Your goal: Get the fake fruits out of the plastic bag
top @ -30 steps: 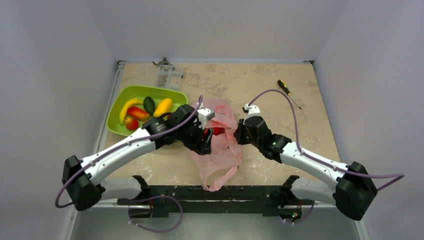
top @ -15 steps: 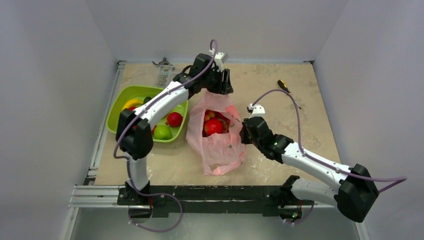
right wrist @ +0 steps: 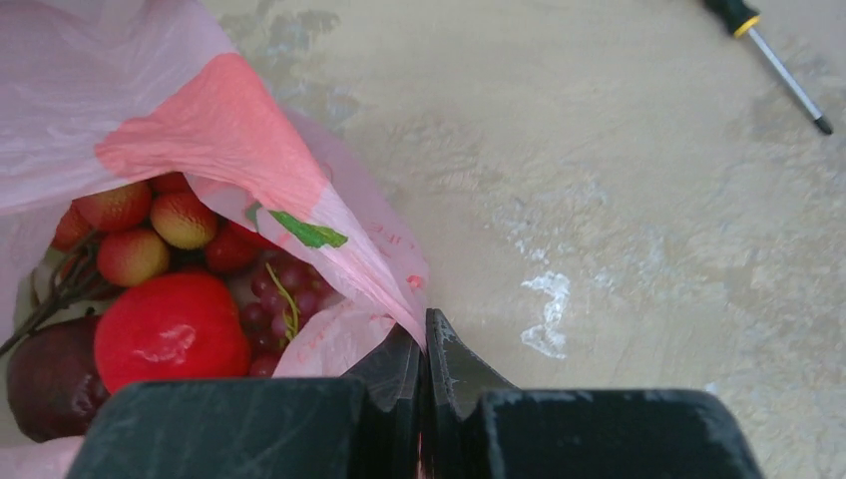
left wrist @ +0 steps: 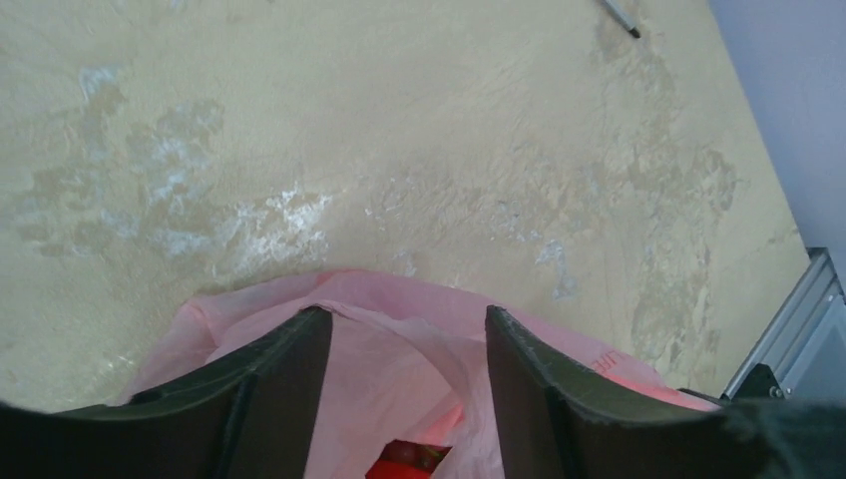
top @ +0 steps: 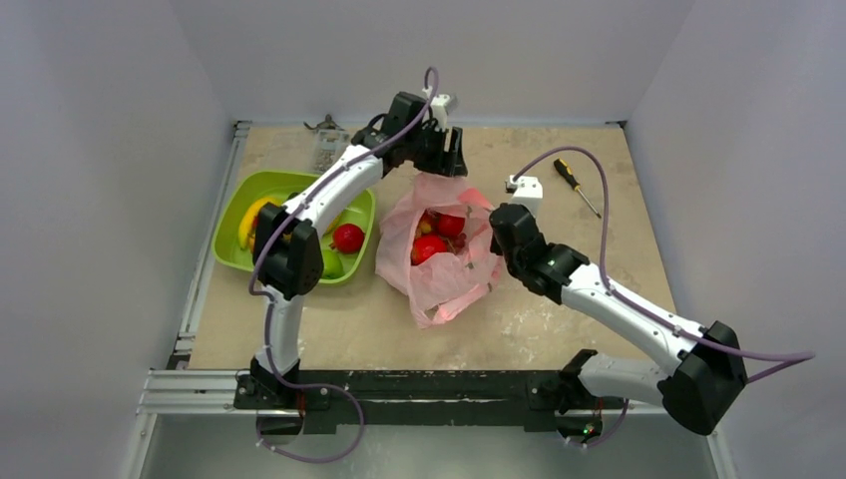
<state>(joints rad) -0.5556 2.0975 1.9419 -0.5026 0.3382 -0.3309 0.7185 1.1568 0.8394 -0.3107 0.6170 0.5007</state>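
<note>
The right gripper (right wrist: 427, 339) is clenched on a fold at the edge of the plastic bag (right wrist: 200, 140), its two fingers pressed together with the pink film pinched between them. The open mouth of the bag spreads away to the left of those fingers. Inside it, just beside the pinch, lies a grape bunch (right wrist: 284, 289). Farther left is a glossy red round fruit (right wrist: 170, 334) with a dark maroon fruit (right wrist: 45, 379) touching it. Beyond them sits a cluster of small speckled red-yellow fruits (right wrist: 130, 235). Ahead of this gripper and to its right, well apart on the bare table (right wrist: 648, 249), lies a screwdriver (right wrist: 763, 40). The left gripper (left wrist: 406, 317) hangs over the far rim of the bag with its jaws standing apart. The crinkled pink film rises between and around the two fingers (left wrist: 284, 389). I cannot tell whether any of it is caught on them, and a glimpse of red fruit shows below the gap. Back along the left arm, well apart from its gripper, the green tray (top: 231, 254) holds a yellow banana (top: 246, 222), a red ball (top: 348, 238) and a green ball (top: 329, 264), the arm crossing above them.
</note>
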